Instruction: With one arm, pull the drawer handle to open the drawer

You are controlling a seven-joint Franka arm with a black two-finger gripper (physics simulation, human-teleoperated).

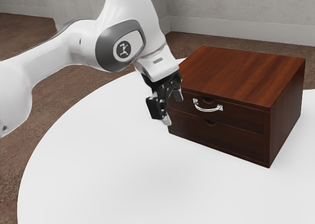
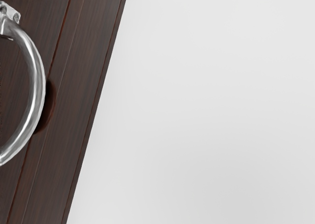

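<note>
A dark wooden cabinet [image 1: 246, 71] stands on the white table at the exterior view's right. Its upper drawer [image 1: 241, 115] carries a curved silver handle [image 1: 207, 106] and sits flush with the lower drawer [image 1: 226, 138]. My gripper [image 1: 161, 116] hangs just off the cabinet's front corner, on the exterior view's left side of the handle and about level with it. Its black fingers are open and hold nothing. In the wrist view the silver handle [image 2: 32, 96] curves across the dark drawer front [image 2: 74, 111], close by and off to one side of my hand.
The round white table [image 1: 113, 175] spreads wide in front of the cabinet and below my hand. Brown floor and a pale wall lie beyond the table's edge. My white arm reaches in from the exterior view's upper left.
</note>
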